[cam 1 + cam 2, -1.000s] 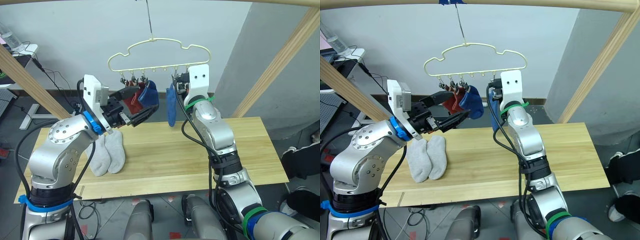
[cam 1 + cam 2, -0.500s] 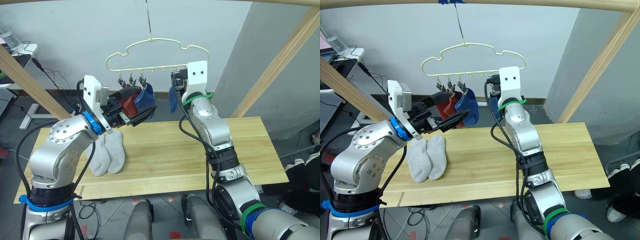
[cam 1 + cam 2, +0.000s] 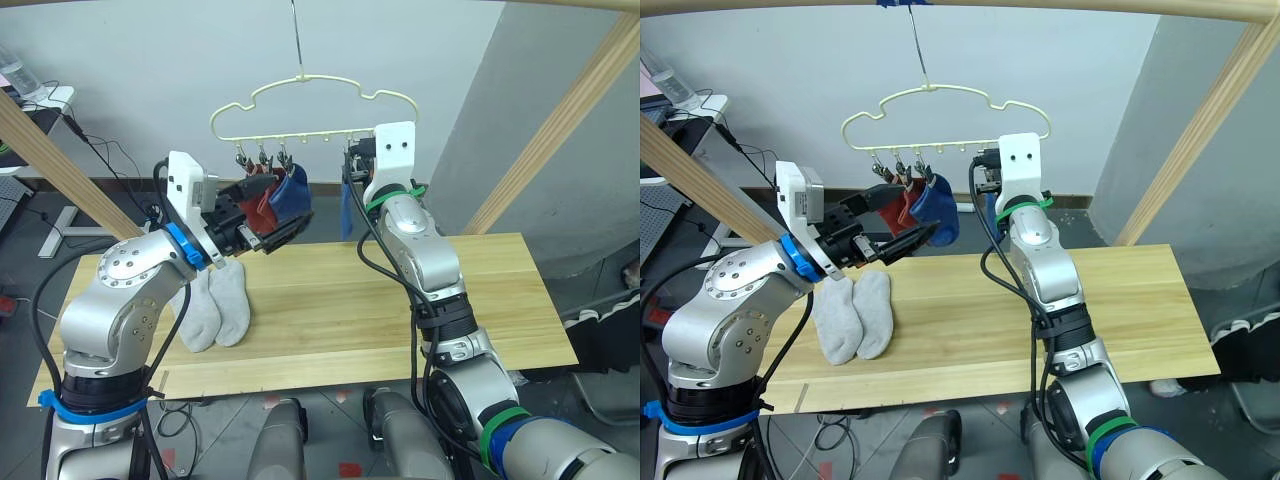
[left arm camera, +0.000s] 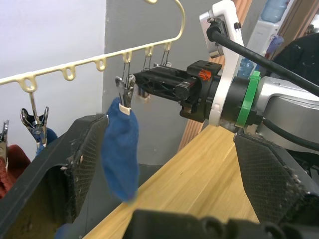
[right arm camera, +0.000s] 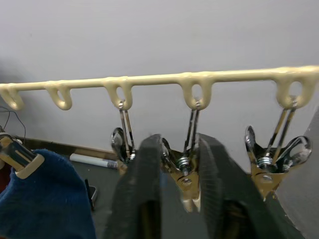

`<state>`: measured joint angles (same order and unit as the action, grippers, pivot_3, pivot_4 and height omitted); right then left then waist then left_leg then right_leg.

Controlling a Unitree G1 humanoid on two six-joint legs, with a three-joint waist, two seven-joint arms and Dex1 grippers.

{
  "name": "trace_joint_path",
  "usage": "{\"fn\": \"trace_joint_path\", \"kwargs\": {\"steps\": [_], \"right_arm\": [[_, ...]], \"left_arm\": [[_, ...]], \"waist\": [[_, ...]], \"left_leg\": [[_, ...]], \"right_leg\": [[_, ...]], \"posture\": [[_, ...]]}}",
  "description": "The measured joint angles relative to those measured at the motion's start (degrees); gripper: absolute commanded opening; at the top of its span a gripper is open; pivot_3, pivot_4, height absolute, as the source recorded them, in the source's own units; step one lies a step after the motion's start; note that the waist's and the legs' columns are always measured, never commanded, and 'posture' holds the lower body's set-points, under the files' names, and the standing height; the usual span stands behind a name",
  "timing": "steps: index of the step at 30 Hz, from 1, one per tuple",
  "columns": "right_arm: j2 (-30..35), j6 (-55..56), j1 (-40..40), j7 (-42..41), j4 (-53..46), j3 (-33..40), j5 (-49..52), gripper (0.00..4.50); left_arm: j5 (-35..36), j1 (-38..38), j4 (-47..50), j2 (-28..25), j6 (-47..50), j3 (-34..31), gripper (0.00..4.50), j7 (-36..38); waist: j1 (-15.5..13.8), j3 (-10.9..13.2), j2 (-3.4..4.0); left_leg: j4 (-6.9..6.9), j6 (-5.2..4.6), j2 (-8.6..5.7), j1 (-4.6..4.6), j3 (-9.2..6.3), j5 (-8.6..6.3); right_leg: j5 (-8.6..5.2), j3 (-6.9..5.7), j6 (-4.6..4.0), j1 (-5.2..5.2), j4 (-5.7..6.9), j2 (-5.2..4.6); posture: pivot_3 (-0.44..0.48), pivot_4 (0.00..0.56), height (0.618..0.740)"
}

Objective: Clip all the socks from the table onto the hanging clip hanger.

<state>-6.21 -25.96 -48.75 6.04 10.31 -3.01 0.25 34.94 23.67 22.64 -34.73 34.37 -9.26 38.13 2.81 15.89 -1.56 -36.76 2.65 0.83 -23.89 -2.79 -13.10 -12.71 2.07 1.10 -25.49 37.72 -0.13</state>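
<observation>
Right wrist view: right gripper [image 5: 180, 191] jaws pinch a metal clip [image 5: 185, 175] on the clip hanger [image 5: 164, 80]; no writing readable. Left gripper [image 4: 169, 199] jaws gape, empty.

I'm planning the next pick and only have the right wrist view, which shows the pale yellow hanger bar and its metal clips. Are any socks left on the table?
Observer: Yes. Two light grey knit socks lie side by side on the light wooden table, towards the robot's left.
Operator: Is the other arm carrying one?
Observer: No. The left gripper has its fingers spread open, with nothing held between them.
</observation>
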Motion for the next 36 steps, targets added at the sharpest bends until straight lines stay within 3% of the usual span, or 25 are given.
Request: {"fn": "trace_joint_path", "kwargs": {"steps": [1, 8, 12, 16, 21, 29, 36], "right_arm": [[0.00, 0.00, 0.01, 0.00, 0.00, 0.00, 0.00, 0.01], [0.74, -1.16, 0.81, -1.63, -2.14, -0.02, 0.36, 0.01], [4.21, -8.23, 2.57, -8.82, -8.38, 0.53, 5.03, 0.01], [13.30, -20.13, 2.26, -19.31, -14.46, 3.29, 13.22, 0.01], [19.43, -32.61, -1.87, -26.13, -15.59, 8.39, 21.94, 0.01], [21.43, -50.94, -5.72, -32.26, -11.96, 16.05, 35.52, 0.01], [21.40, -55.09, -7.35, -32.05, -9.85, 17.98, 38.97, 0.01]], "left_arm": [[-0.01, -0.03, 0.00, 0.01, 0.00, 0.00, 4.50, 0.00], [-0.06, -0.79, 0.01, 0.09, 0.00, 0.01, 4.50, -0.04], [-1.41, -2.57, 0.01, -0.55, -0.19, 0.24, 4.50, 0.07], [-6.70, -9.11, -1.33, -3.32, -3.48, 2.09, 4.50, 1.08], [-12.88, -15.51, -5.70, -3.43, -9.87, 3.66, 4.50, 1.58], [-21.53, -16.53, -16.86, -2.96, -14.96, 4.70, 4.50, -1.92], [-29.12, -13.43, -25.50, 0.05, -17.32, 7.49, 4.50, -7.51]], "waist": [[0.00, 0.00, 0.00], [-0.01, 0.00, 0.00], [-0.03, 0.01, 0.01], [-0.04, 0.10, 0.05], [-0.03, 0.37, 0.03], [-0.04, 0.45, 0.07], [-0.16, 0.48, 0.05]], "left_leg": [[0.00, 0.00, 0.00, 0.00, 0.00, 0.00], [0.00, 0.00, 0.00, -0.01, -0.01, 0.00], [0.01, 0.00, 0.00, -0.01, 0.01, 0.00], [0.04, 0.00, 0.01, 0.01, 0.04, 0.00], [0.06, -0.01, 0.04, 0.00, -0.04, 0.00], [0.14, -0.01, 0.03, -0.05, -0.02, -0.01], [0.14, -0.01, 0.03, -0.08, 0.01, -0.01]], "right_leg": [[0.00, 0.00, 0.00, 0.00, 0.00, 0.00], [0.00, 0.00, 0.00, -0.01, -0.01, 0.00], [0.00, 0.01, 0.00, 0.00, -0.02, -0.01], [0.00, 0.02, -0.01, -0.01, -0.04, -0.04], [-0.03, 0.01, -0.04, -0.01, -0.04, -0.03], [-0.05, 0.04, -0.08, -0.03, -0.10, -0.07], [-0.04, 0.03, -0.06, -0.04, -0.12, -0.13]], "posture": [[0.040, 0.283, 0.740], [0.037, 0.281, 0.740], [0.030, 0.285, 0.740], [0.015, 0.290, 0.740], [0.000, 0.295, 0.740], [-0.002, 0.297, 0.740], [-0.001, 0.297, 0.740]]}}
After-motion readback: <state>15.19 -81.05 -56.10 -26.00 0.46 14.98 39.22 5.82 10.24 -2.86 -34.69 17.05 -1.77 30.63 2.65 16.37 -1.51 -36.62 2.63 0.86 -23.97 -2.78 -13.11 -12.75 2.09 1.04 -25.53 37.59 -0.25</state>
